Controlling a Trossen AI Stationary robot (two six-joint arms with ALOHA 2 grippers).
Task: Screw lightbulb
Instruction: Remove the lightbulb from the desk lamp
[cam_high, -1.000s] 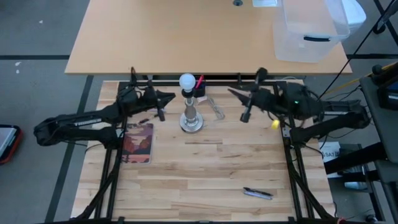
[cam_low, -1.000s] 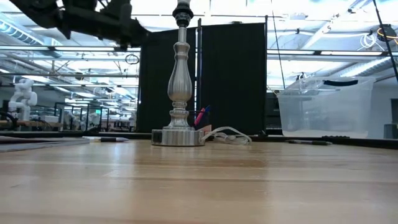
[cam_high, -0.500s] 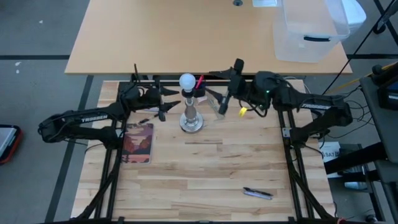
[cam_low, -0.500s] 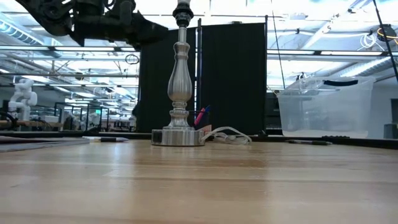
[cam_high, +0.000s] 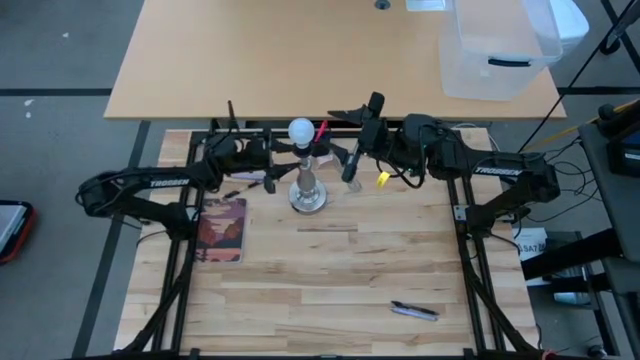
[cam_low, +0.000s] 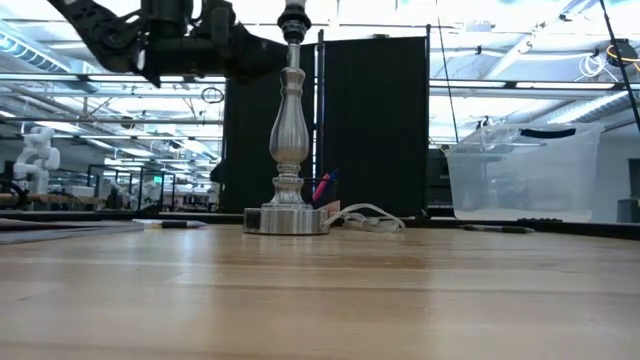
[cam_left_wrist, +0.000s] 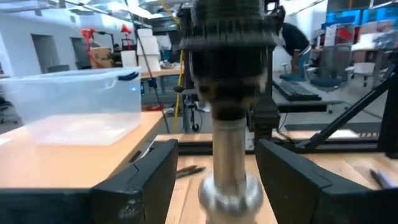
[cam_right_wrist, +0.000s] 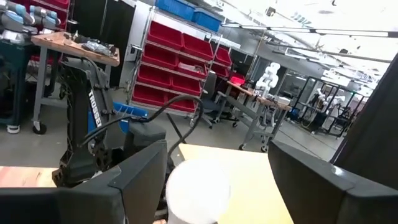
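The lightbulb (cam_high: 300, 130), a frosted white globe, sits on top of the silvery socket stand (cam_high: 308, 192), whose disc foot rests on the wooden table. My left gripper (cam_left_wrist: 227, 186) is open. Its fingers stand on either side of the stand's post (cam_left_wrist: 227, 149), just below the dark socket (cam_left_wrist: 227, 37), without touching it. It comes in from the table's left (cam_high: 283, 162). My right gripper (cam_right_wrist: 211, 186) is open too. It comes from the right (cam_high: 342, 142), with the lightbulb (cam_right_wrist: 196, 190) ahead of its fingers and apart from them.
A book (cam_high: 222, 228) lies left of the stand and a pen (cam_high: 414, 311) lies near the front right. Red and dark small items (cam_high: 321, 138) and a clear piece (cam_high: 346, 176) sit close behind and right of the stand. A clear plastic bin (cam_high: 500, 50) stands on the far table.
Both grippers have moved in toward the stand, the left toward the table's right and the right toward its left. Both have opened. The stand and the lightbulb have stayed where they were.
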